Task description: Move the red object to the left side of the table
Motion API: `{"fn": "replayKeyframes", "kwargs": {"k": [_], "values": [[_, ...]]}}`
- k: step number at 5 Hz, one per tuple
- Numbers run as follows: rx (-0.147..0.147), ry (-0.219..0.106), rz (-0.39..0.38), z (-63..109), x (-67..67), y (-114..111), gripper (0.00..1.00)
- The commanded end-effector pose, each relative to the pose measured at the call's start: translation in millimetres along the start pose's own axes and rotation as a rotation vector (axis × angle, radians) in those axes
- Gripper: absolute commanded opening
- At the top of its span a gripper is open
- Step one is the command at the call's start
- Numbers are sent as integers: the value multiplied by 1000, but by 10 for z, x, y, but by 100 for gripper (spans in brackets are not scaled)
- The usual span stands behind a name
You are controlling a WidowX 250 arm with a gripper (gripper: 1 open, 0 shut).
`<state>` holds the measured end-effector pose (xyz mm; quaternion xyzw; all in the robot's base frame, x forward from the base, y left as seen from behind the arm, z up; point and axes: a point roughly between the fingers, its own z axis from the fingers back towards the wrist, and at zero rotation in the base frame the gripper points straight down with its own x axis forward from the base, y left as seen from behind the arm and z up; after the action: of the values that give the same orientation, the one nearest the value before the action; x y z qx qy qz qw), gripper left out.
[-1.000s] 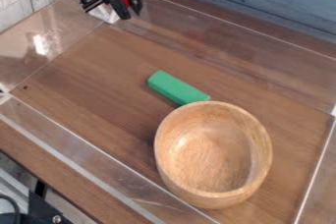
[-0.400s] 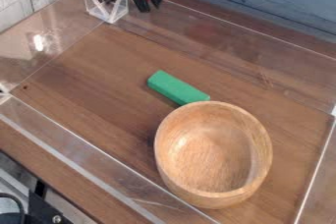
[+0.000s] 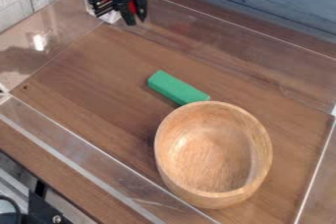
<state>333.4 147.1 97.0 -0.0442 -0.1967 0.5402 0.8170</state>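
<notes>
My gripper (image 3: 128,13) hangs over the far left corner of the dark wooden table (image 3: 250,66), its black fingers pointing down and shut. A small patch of red shows between the fingertips, and I take it to be the red object (image 3: 132,9), held just above the tabletop. Most of it is hidden by the fingers, and no green top shows. No other red thing lies on the table.
A green rectangular block (image 3: 176,87) lies mid-table. Just in front of it stands a large wooden bowl (image 3: 160,141) at the front right. Low clear acrylic walls (image 3: 79,157) border the table, with a corner right beside the gripper.
The gripper shifted a little to the right along the far edge and rose, then came back down slightly. It stayed shut throughout. Block and bowl have not moved.
</notes>
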Motion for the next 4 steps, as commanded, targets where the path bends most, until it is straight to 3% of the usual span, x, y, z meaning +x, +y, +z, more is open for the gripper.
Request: {"fn": "replayKeyframes", "kwargs": {"k": [1, 2, 3, 4], "values": [[10, -83, 54, 48, 281, 17, 0], [65, -114, 126, -167, 356, 127, 0], [115, -122, 204, -379, 402, 214, 0], [142, -102, 215, -512, 384, 268, 0]]}}
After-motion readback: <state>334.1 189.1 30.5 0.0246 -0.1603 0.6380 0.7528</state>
